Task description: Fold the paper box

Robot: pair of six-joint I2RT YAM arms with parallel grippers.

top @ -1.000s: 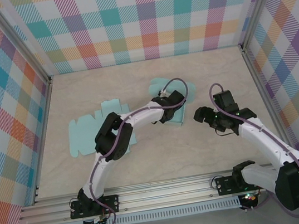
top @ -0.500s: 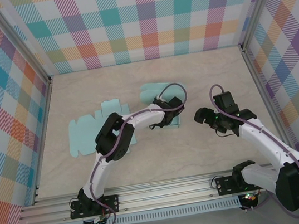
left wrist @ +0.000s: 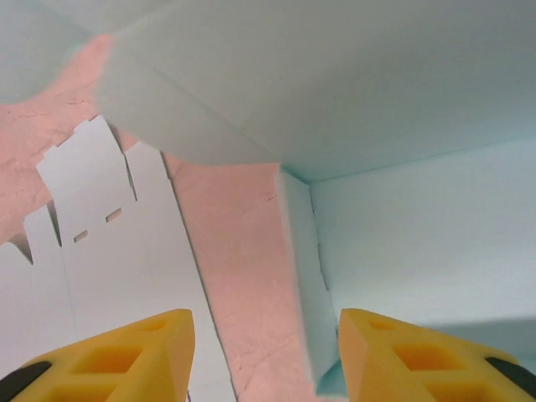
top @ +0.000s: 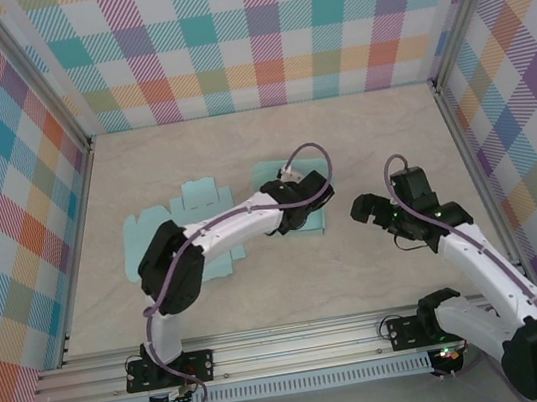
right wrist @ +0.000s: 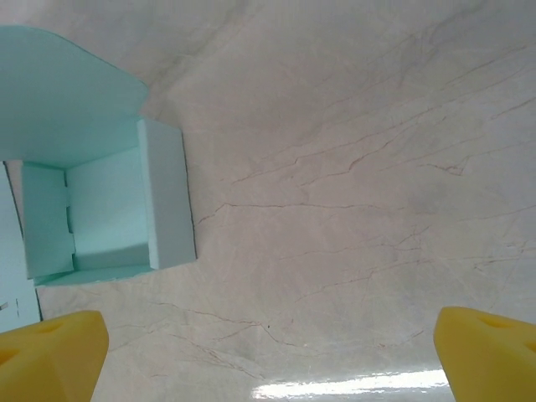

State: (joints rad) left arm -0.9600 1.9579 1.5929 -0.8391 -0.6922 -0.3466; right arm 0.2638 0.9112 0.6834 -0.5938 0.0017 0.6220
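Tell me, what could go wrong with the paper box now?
The left gripper and the right gripper are both open, so nothing holds the half-folded paper box; its raised walls might flop down. The left gripper sits very close to one wall, so a clumsy push could dent it. The left arm stretches over the flat paper sheet and might drag it.

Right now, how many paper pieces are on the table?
2. A flat sheet lies left of centre; a half-folded box sits at centre, by the left claw. The left arm could hide more.
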